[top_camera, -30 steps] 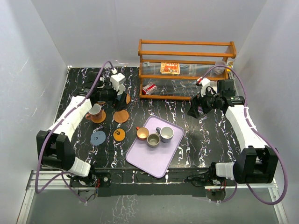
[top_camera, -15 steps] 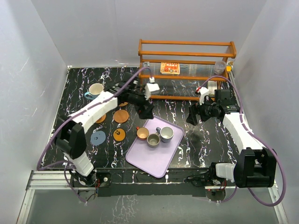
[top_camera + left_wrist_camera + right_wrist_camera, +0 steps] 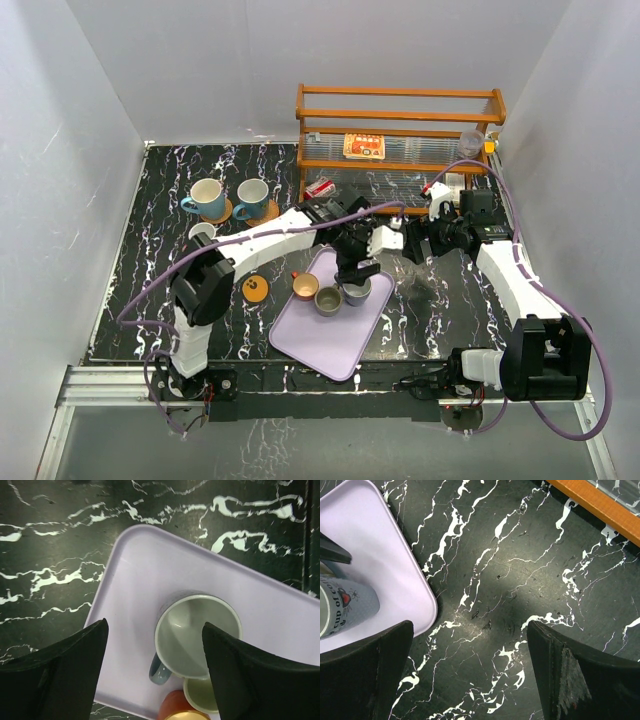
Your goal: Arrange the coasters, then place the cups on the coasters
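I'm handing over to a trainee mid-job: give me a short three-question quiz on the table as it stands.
1. True or false: the round orange coaster with black dots carries a cup.
2. How many ceramic mugs stand on the lilac rectangular tray? A two, B three, C five.
3. Which arm's open jaws flank the pale blue-grey ceramic mug?
Key: 1 false; 2 B; 3 left.

I see a black, white-veined desk with a lilac tray askew near its middle. At the far edge stands a wooden rack. A red-and-yellow packet lies on its shelf, and a red-and-white can lies at its left end.
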Robot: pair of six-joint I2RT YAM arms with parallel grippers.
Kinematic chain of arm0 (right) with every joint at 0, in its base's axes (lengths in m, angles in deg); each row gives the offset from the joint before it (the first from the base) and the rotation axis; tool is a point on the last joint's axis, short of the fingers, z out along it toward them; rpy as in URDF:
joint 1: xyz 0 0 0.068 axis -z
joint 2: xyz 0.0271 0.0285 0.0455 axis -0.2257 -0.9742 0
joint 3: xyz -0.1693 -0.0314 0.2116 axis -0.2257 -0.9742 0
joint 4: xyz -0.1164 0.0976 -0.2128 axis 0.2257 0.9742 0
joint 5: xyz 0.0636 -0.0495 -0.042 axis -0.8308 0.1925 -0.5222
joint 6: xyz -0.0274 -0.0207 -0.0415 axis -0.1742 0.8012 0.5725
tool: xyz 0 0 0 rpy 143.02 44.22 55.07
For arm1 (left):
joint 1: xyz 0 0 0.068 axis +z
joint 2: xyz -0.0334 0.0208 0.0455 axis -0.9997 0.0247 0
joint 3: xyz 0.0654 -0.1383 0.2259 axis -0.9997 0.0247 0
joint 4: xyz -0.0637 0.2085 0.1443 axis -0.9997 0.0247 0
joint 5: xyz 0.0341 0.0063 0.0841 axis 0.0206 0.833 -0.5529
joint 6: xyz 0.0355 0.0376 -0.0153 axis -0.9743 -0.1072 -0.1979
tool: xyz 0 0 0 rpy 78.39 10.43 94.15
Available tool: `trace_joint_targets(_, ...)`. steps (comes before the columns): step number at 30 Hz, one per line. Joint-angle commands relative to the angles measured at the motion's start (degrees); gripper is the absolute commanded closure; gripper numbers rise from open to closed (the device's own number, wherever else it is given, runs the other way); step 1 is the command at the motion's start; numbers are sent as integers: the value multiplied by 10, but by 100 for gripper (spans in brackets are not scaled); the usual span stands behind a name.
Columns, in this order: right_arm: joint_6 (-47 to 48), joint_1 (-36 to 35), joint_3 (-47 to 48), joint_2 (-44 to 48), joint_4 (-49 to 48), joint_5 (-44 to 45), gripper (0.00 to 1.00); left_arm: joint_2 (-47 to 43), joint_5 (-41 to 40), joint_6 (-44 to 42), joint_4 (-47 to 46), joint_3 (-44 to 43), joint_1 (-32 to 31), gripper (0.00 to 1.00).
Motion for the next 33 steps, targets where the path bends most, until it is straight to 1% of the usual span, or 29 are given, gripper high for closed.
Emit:
trace_joint_targets(1, -3, -1, -5, 17, -34, 3, 3, 16, -37, -56, 35, -26, -19, 28)
trace_joint_targets(8, -2, 0, -3, 18, -29, -4, 3, 50, -39, -62, 46, -43, -38, 48)
trace_joint_targets(21, 0, 0, 0, 14, -26, -7, 3, 88, -35, -95, 112, -103, -49, 73)
trace_joint_targets(33, 1, 1, 1, 11, -26, -2, 3, 107, -29, -131, 171, -173, -49, 92)
